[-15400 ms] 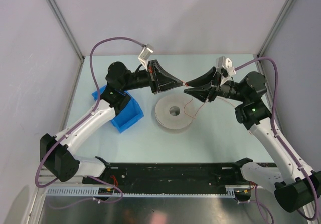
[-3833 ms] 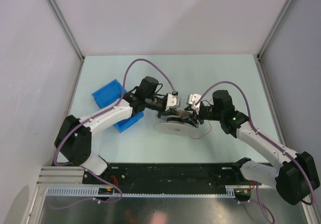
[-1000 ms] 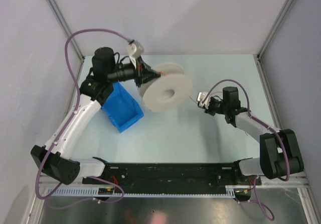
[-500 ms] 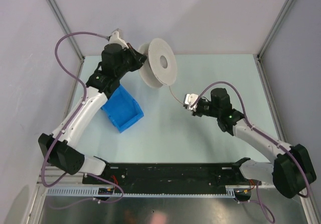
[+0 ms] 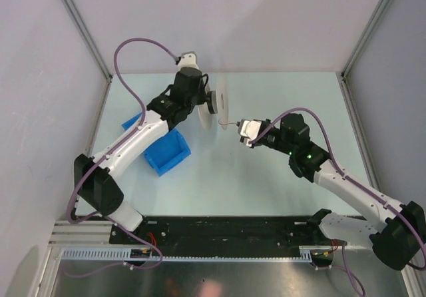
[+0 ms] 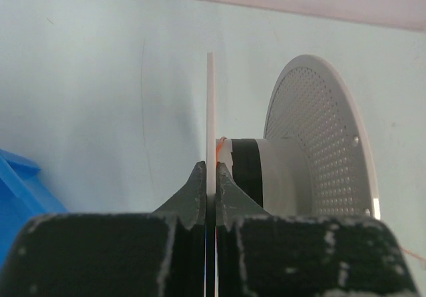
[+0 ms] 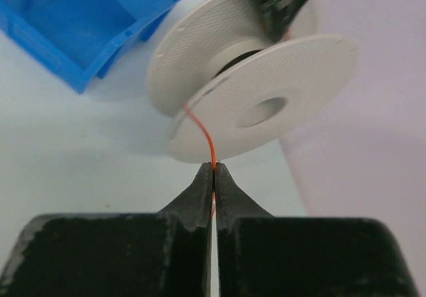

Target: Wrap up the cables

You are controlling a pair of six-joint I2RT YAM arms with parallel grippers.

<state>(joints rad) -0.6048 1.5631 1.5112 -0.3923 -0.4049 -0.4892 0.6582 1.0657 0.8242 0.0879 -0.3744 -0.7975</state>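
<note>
From above, the left tool [image 5: 208, 101] holds the grey-white spool [image 5: 221, 97] upright and edge-on above the pale desk [image 5: 286, 97], beyond the blue bin [image 5: 164, 152]. The right tool [image 5: 234, 125] sits just beside the spool's lower rim, and the thin reddish wire [image 5: 225, 125] runs the short way between them. In the left wrist view, the left tool [image 6: 211, 177] is clamped on the spool's near flange, which shows only as a thin white edge between the two fingers; the perforated far flange and the dark core of the spool [image 6: 319, 150] lie to the right, with a trace of orange wire [image 6: 219, 142] at the core and a corner of the blue bin [image 6: 16, 184] at the lower left. In the right wrist view, the right tool [image 7: 213, 175] is pressed together on the wire [image 7: 203, 136], which rises in a curve from the fingertips into the gap between the flanges of the spool [image 7: 266, 104]. The dark left tool [image 7: 283, 4] grips the spool from above, and the blue bin [image 7: 86, 24] lies on the desk [image 7: 80, 150] at the upper left.
</note>
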